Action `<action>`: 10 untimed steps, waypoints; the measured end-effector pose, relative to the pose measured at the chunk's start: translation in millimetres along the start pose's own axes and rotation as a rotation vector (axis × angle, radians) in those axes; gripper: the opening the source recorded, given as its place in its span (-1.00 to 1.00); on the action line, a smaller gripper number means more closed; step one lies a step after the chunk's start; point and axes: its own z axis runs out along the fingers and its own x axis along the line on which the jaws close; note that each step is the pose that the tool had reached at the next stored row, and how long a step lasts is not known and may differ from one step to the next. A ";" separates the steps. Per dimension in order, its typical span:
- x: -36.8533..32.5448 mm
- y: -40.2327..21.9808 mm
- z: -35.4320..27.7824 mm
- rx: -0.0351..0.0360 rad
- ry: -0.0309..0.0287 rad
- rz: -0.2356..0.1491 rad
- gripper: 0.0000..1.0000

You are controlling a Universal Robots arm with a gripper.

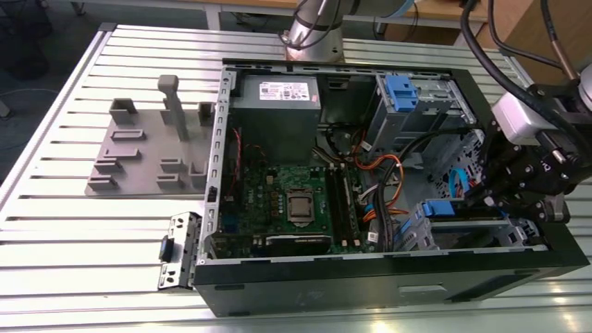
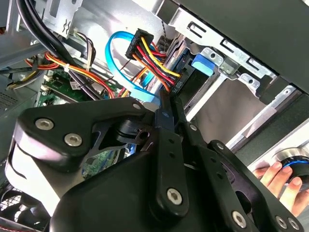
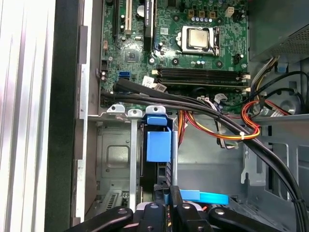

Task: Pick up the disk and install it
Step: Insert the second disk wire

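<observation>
One black desktop computer case point(image 1: 370, 277) lies open on its side on a ribbed aluminium table point(image 1: 74, 236). A green motherboard point(image 1: 287, 194) sits at its centre, and a big grey power-supply box point(image 1: 277, 104) lies at about eleven o'clock of the case in the exterior view. Outside the case, toward nine o'clock, a grey moulded fixture plate point(image 1: 138, 152) rests on the table.

At about four o'clock of the case, the black gripper point(image 1: 486, 201) reaches down into the lower metal drive bay point(image 1: 481, 232). The disk point(image 1: 439, 208), black in its blue plastic carrier bracket, stands on edge inside that bay, its blue tab toward the motherboard. In both wrist views the two black fingers point(image 3: 176, 198) are drawn close together, pinching a thin blue edge of the carrier between them.

A plug with red, yellow and orange wires point(image 2: 154, 58) and a light-blue flat cable point(image 2: 113, 53) hang just beside the fingertips. Another blue carrier point(image 1: 400, 89) sits in the upper bay, near one o'clock. In the second wrist view, a person's hand point(image 2: 277, 176) rests outside the case beside a blue-ringed round knob point(image 2: 294, 162).
</observation>
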 end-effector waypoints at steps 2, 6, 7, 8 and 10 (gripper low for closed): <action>0.2 -0.1 1.3 0.0001 0.0000 0.000 -0.68; 0.5 -0.2 2.7 0.0000 -0.0005 0.000 -0.68; 0.5 -0.2 3.0 0.0001 -0.0006 0.000 -0.68; 0.6 -0.2 3.2 0.0000 -0.0004 0.000 -0.68; 0.6 -0.2 3.3 0.0001 0.0002 0.000 -0.68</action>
